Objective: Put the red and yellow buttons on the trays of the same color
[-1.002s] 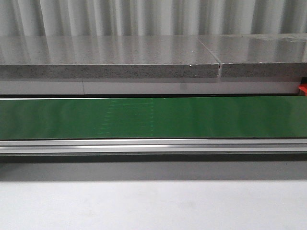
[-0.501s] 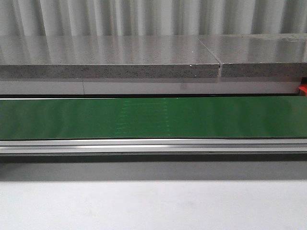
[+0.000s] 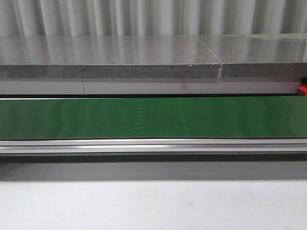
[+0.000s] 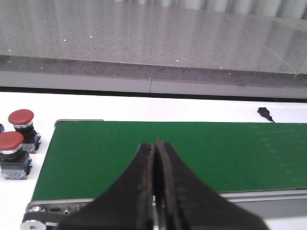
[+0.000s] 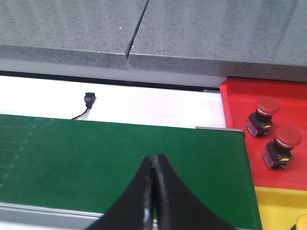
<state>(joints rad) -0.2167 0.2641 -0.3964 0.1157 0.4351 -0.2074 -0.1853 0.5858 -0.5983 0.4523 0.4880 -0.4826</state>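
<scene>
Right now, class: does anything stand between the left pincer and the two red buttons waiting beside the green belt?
Nothing visible does. The shut left pincer hangs over the green belt, and the two red buttons stand off the belt's end with only bare belt between.

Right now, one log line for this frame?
left gripper: shut, empty | right gripper: shut, empty | green belt: bare | red tray: two red buttons

text: none readable | labels: none | numbers: none | signs: none
</scene>
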